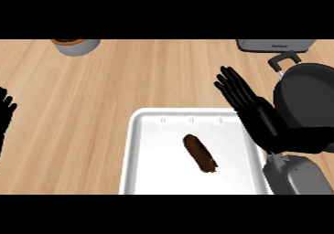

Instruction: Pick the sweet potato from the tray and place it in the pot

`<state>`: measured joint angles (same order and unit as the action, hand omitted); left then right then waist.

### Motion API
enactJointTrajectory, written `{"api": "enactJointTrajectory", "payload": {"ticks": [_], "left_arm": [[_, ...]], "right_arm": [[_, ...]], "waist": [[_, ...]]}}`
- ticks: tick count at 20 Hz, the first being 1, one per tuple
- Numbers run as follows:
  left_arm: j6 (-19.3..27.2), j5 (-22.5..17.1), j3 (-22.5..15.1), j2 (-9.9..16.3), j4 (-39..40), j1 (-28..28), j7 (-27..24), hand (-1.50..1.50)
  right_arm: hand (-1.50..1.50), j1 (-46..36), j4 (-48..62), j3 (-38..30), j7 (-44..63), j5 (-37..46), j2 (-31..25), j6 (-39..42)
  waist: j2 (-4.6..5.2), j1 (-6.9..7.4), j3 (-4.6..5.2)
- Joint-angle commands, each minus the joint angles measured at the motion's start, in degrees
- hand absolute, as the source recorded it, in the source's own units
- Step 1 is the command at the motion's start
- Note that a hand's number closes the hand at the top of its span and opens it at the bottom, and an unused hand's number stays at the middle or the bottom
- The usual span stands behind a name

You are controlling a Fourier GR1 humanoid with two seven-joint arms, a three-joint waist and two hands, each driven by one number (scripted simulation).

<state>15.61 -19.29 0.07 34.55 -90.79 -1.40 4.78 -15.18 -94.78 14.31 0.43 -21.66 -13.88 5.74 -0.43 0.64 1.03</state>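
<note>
progress: early, by my read. Nothing grasped, nothing placed. Pick, carry and drop all left.
sweet potato (200, 153): lying in the white tray (145, 155), roughly mid-tray, long axis running 11 to 5 o'clock. Nothing touching it.
tray contents: the sweet potato only, as far as visible. Near edge of the tray is cut off at the bottom of the view.
pot (311, 98): dark and round, at 3 o'clock from the tray, just beside its right rim. Handle points to 11 o'clock. Inside looks dark; no contents that I can make out.
right hand (254, 112): fingers straight and spread, holding nothing. Sits over the tray's top-right corner, between sweet potato and pot, fingertips aimed at 11 o'clock. From the sweet potato it is at about 1 o'clock, apart from it.
left hand (2, 119): at the view's left edge, 9 o'clock, well apart from the tray. Open, fingers up, resting, empty.
desk (129, 82): light wood.
other items: grey cup-like container (76, 45) at 11 o'clock, cropped at the top, brownish inside, cannot tell what. Grey object (276, 45) at 1 o'clock beyond the pot, partly cut off, unidentified.
next, judged: right hand has to come back toward 7 o'clock and down onto the sweet potato, close round it, then swing to 3 o'clock over the pot.
risk, judged: pot handle sits near the hand's path.
</note>
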Motion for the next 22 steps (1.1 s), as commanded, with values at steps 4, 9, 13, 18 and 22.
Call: {"api": "enactJointTrajectory", "payload": {"ticks": [4, 9, 13, 18, 22], "left_arm": [[0.38, -0.41, -2.11, -4.17, -1.84, 7.47, -0.45, 0.00], [1.79, -0.90, -5.73, -8.48, -3.15, 10.99, 1.83, 0.00], [1.94, -0.13, -4.58, -8.28, -0.38, 13.54, 3.19, 0.00], [3.53, 1.66, -4.98, -10.61, -0.09, 15.33, 4.74, 0.00], [2.05, 1.15, -4.17, -8.74, -2.06, 13.01, 6.55, 0.00]], "right_arm": [[1.50, -17.63, 8.59, 7.57, -0.39, 14.58, -5.13, 6.86], [-1.50, -24.32, 10.90, 14.07, -7.18, 34.87, -14.25, 7.98], [-1.50, -25.46, 23.44, 14.20, -26.93, 36.00, -11.38, 9.14], [-1.50, -30.31, 23.48, 14.94, -28.63, 38.23, -9.75, 14.28], [-1.50, -33.79, 20.63, 18.56, -19.67, 40.81, -10.45, 21.77]], "waist": [[1.20, 2.39, -0.88], [1.59, 2.02, -1.04], [1.21, 1.11, -1.10], [0.52, -0.23, -1.03], [0.10, -0.25, -1.00]]}}
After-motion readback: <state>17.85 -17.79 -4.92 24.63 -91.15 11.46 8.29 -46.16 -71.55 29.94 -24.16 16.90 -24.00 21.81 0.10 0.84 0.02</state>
